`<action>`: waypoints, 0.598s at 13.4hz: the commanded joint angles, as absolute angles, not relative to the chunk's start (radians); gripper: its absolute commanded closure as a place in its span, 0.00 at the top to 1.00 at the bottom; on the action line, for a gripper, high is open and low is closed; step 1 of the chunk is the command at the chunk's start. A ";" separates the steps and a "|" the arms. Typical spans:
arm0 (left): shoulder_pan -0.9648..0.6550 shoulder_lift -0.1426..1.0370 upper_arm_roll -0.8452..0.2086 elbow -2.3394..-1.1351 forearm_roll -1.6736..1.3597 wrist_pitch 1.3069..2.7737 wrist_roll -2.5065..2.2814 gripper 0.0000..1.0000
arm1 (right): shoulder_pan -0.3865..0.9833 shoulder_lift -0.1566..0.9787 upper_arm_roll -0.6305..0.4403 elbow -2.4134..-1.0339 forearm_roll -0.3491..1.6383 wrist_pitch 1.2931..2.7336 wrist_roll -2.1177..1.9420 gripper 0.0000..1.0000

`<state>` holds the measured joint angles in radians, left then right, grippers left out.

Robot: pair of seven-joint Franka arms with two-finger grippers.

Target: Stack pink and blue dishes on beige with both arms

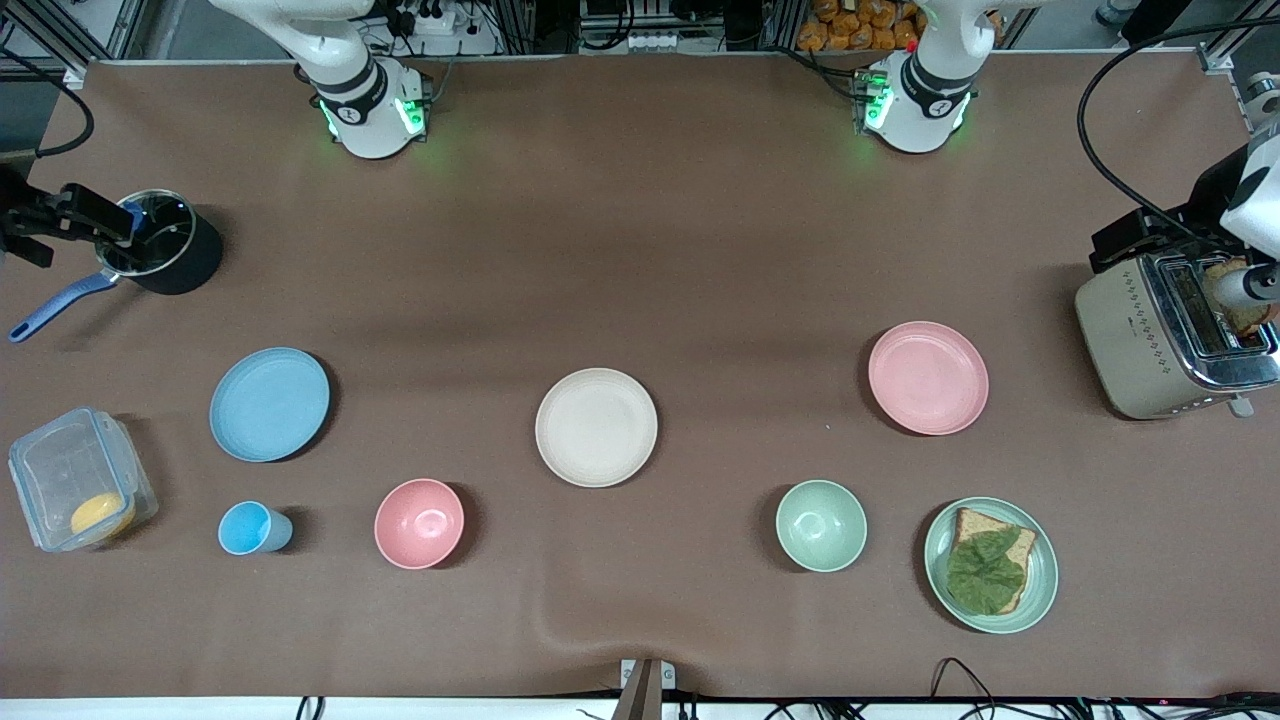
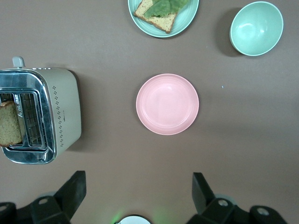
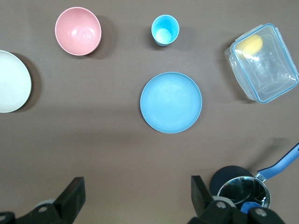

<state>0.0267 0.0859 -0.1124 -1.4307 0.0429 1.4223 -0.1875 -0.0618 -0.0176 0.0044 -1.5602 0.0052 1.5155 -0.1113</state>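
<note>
The beige plate (image 1: 596, 427) lies in the middle of the table. The light blue plate (image 1: 269, 404) lies toward the right arm's end, the pale pink plate (image 1: 928, 377) toward the left arm's end. All three are bare and apart. My left gripper (image 2: 138, 186) hangs open high over bare cloth between the pink plate (image 2: 167, 104) and its base. In the same way my right gripper (image 3: 138, 186) hangs open and empty high over the cloth by the blue plate (image 3: 171, 102). The beige plate's edge (image 3: 14, 81) shows in the right wrist view.
A toaster (image 1: 1170, 335) with bread stands at the left arm's end. A black pot (image 1: 165, 245) and a clear box (image 1: 75, 480) are at the right arm's end. Nearer the camera sit a blue cup (image 1: 250, 528), a pink bowl (image 1: 419, 523), a green bowl (image 1: 821, 525) and a green plate (image 1: 1040, 590) with bread.
</note>
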 commanded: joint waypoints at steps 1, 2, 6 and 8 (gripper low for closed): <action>0.021 0.084 -0.112 -1.433 0.064 1.413 -0.186 1.00 | -0.077 -0.011 0.003 -1.559 0.021 1.509 -0.120 1.00; 0.021 0.084 -0.112 -1.434 0.064 1.413 -0.186 1.00 | -0.083 -0.002 0.002 -1.557 0.021 1.509 -0.120 1.00; 0.032 0.101 -0.114 -1.450 0.061 1.413 -0.187 1.00 | -0.106 0.029 0.000 -1.551 0.021 1.519 -0.120 1.00; 0.029 0.118 -0.114 -1.453 0.061 1.414 -0.189 1.00 | -0.127 0.054 -0.002 -1.554 0.021 1.516 -0.121 1.00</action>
